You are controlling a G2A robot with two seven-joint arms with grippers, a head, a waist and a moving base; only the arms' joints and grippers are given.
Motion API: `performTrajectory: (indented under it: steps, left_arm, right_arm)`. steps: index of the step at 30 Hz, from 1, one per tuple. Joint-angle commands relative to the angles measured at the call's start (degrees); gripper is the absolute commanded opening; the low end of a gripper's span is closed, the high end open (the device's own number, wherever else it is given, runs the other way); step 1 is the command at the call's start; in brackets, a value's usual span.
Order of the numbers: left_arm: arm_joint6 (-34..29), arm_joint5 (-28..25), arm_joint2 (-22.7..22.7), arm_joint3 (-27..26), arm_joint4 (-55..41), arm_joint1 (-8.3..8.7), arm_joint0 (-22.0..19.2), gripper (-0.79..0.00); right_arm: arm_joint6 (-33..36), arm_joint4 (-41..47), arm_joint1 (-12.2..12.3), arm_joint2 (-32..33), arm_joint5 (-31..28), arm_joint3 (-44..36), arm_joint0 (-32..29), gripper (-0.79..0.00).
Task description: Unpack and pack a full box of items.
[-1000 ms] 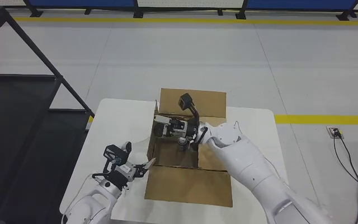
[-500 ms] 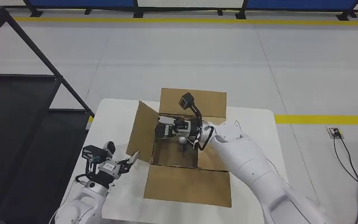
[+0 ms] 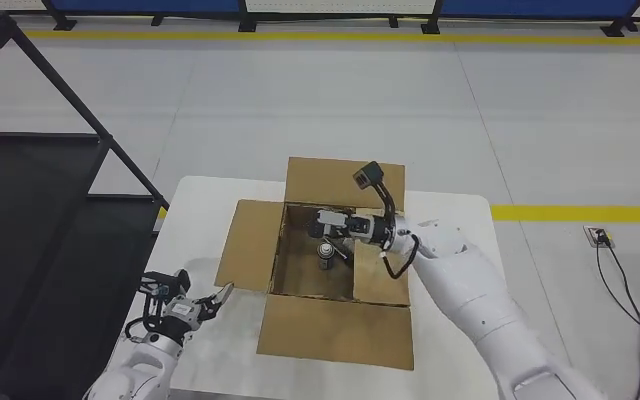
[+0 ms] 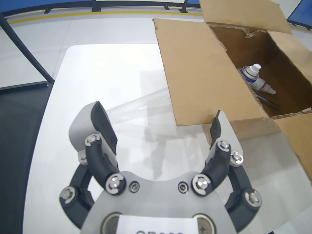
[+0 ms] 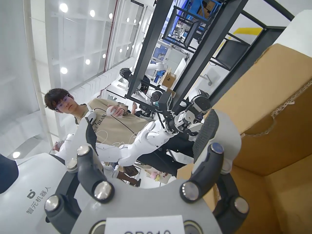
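**A:** Entry one, the box (image 3: pixel 245 245)?
**B:** Sitting mid-bench (image 3: pixel 200 210), with its left and near flaps folding outward. A spray can (image 3: pixel 326 252) is sitting inside, with a white bottle (image 4: pixel 262 86) and a black pen (image 4: pixel 268 102) lying beside it.
**A:** And the left claw (image 3: pixel 222 297)?
**B:** Hovering over the bench, near-left of the box, spread wide and gripping nothing.
**A:** The right claw (image 3: pixel 322 220)?
**B:** Hanging over the box's far side, fingers parted, also carrying nothing.

Bright ceiling lamps (image 5: pixel 63 7), perhaps glare on table (image 4: pixel 102 74), bowed edges
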Motion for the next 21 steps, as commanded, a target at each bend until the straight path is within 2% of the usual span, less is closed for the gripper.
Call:
performTrajectory:
  steps: [1, 6, 11, 21]
  left_arm:
    - [-0.14, 0.17, 0.33, 1.22, -0.55, -0.1, -0.62, 0.0]
    - [-0.21, 0.09, 0.79, 3.45, -0.88, -0.23, -1.86, 0.0]
    - [-0.19, -0.07, 0.67, 4.29, -1.17, -0.3, -2.4, 0.0]
    - [0.23, -0.73, -1.18, -0.5, -1.58, -0.22, -0.5, 0.0]
  right_arm:
    - [0.04, -1.22, 1.34, 2.38, 0.05, -4.12, -2.49, 0.0]
    - [0.71, -2.94, 3.76, 7.41, 0.9, -11.71, -7.95, 0.0]
    - [0.21, -3.91, 4.97, 10.32, 2.58, -16.42, -11.29, 0.0]
    - [-1.01, -4.47, 6.08, 12.91, 4.06, -19.92, -13.96, 0.0]
